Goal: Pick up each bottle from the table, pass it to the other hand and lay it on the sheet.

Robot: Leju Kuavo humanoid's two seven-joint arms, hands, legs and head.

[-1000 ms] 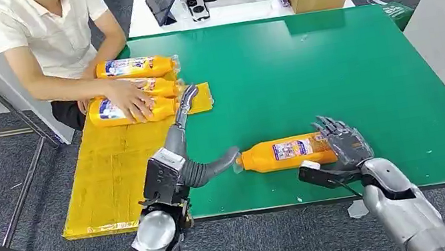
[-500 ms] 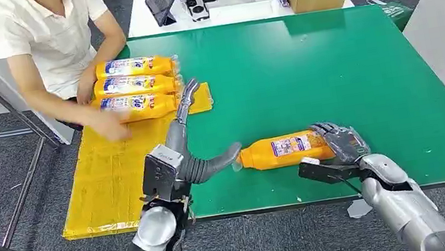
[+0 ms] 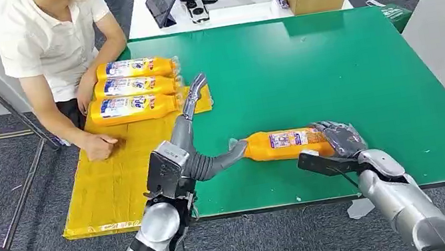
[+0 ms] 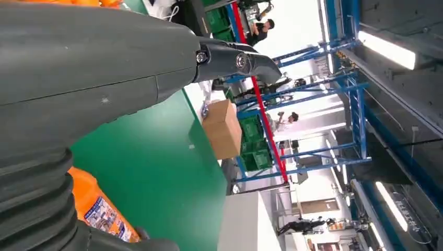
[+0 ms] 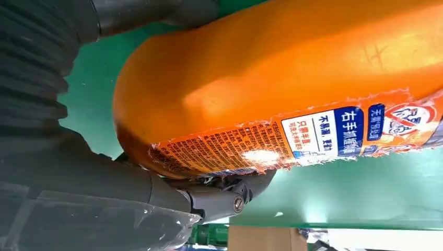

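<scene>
The far and right stretches of the green tabletop (image 3: 344,59) lie bare; three orange plastic bottles (image 3: 129,87) and a person's fist (image 3: 100,146) crowd the yellow sheet (image 3: 113,176) at its far-left corner, its near half open

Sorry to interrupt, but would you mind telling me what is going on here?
The robot's right hand grips the base of an orange bottle over the green table, while its left hand is open near the cap end. Three bottles lie on the yellow sheet, where a person rests a fist.
</scene>
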